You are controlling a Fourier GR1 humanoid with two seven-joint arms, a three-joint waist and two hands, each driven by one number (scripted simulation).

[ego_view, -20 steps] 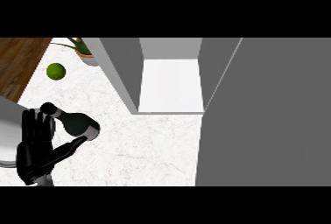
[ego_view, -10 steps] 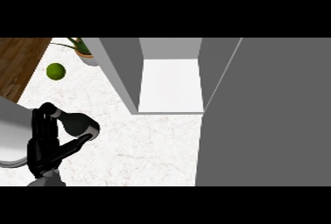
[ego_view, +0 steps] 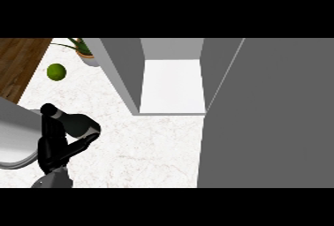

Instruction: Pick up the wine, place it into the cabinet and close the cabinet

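**Left hand (ego_view: 53, 148) draws in around the wine (ego_view: 79, 125)**

Since a second ago the left hand has narrowed and turned a little toward the bottle, its spread fingers pulled in closer, while the wine itself sits in nearly the same spot. The hand now comes up from the lower left, its black fingers (ego_view: 83, 142) held straight against the near side of the wine by its neck, not yet gripping it. The bottle lies tilted in the view, its grey neck and black cap pointing up and left. Whether it rests on the counter (ego_view: 150, 145) or is lifted off cannot be told.

The wine is at the left of the white marbled counter, well apart from the cabinet (ego_view: 121, 75). The cabinet stands open, its white shelf (ego_view: 173, 86) bare to view, and its grey door (ego_view: 267, 114) fills the right side. A pale grey rounded shape (ego_view: 13, 141) lies just left of the hand.

Farther back on the left, a lime (ego_view: 57, 71) sits near a potted plant (ego_view: 85, 54), beside a strip of wood (ego_view: 20, 62).
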